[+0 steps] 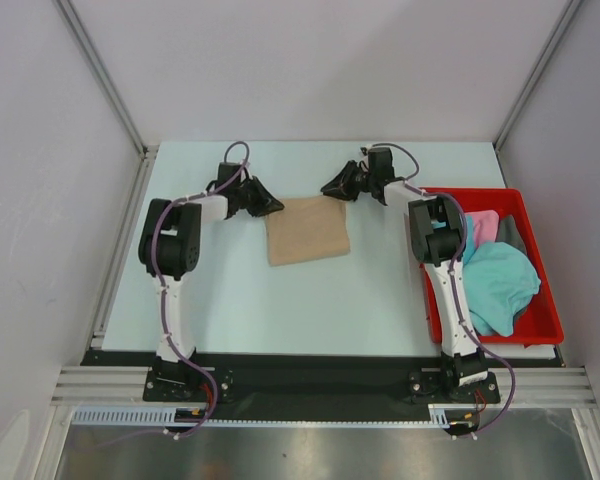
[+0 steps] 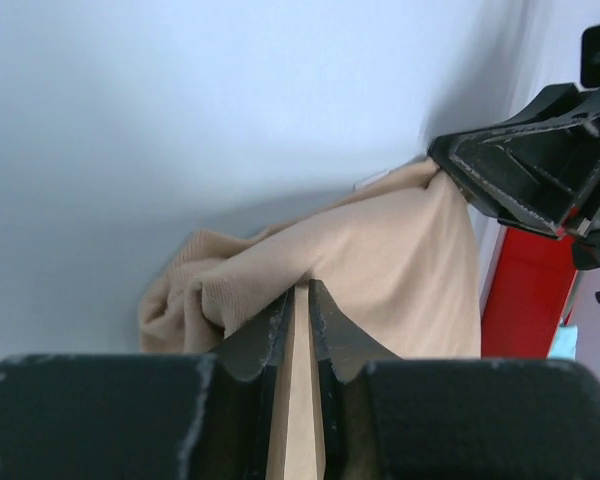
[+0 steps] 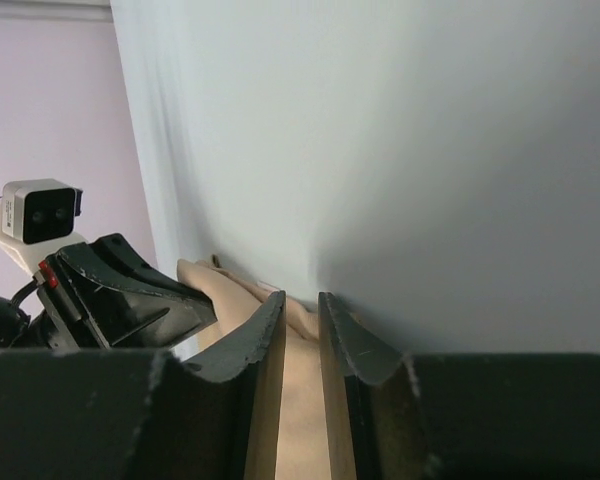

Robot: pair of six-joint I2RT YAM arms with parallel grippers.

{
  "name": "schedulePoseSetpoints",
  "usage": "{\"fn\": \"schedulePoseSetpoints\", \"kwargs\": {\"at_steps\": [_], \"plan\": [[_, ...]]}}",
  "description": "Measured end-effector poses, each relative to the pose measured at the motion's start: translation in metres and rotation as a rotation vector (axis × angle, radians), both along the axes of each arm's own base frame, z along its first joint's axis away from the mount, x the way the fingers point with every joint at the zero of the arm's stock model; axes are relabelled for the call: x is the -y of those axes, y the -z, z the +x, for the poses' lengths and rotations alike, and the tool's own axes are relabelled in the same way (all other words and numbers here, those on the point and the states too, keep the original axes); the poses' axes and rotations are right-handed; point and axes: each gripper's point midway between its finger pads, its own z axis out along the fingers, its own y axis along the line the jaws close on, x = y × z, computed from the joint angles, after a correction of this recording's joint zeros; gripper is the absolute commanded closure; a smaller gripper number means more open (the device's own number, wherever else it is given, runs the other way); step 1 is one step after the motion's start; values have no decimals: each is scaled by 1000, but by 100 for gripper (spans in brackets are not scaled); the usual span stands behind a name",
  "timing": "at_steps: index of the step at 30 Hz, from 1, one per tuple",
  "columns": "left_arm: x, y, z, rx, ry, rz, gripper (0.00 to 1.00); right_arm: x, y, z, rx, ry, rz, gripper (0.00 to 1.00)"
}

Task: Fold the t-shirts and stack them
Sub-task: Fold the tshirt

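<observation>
One tan t-shirt (image 1: 307, 230) lies folded into a compact rectangle at the middle of the table (image 1: 280, 310), a little toward the far side. We judge it lies there because that open patch serves as the folding spot and the foot of the stack. At its far left corner sits the left gripper (image 1: 268, 206), jaws drawn almost together with a fold of the tan cloth nipped between them. The fabric puckers right at the tips, which we read as a real hold. At the far right corner sits the right gripper (image 1: 333, 187), jaws a narrow slit apart with tan showing in the slit. We cannot tell whether it pinches the cloth or only straddles it. Both arms work the far edge, we reckon, so that the fold lands square and flat. Well to the right, the red bin (image 1: 475, 194) holds a teal t-shirt (image 1: 500, 285) and a pink t-shirt (image 1: 483, 227) crumpled together. Because they sit apart from the folding spot, we take them as not yet folded.
</observation>
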Motion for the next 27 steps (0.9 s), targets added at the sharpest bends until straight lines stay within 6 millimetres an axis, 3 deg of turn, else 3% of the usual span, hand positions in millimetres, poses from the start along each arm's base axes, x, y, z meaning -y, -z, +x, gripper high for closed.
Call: {"fn": "schedulePoseSetpoints", "kwargs": {"at_steps": [12, 18, 23, 27], "plan": [[-13, -6, 35, 5, -2, -18, 73, 5, 0, 23, -32, 35, 79, 76], [-32, -19, 52, 41, -3, 23, 64, 31, -6, 46, -27, 77, 41, 74], [-37, -29, 45, 36, 17, 50, 61, 50, -17, 46, -43, 89, 0, 66], [-34, -50, 30, 58, 39, 60, 51, 51, -43, 30, -49, 67, -25, 61]]}}
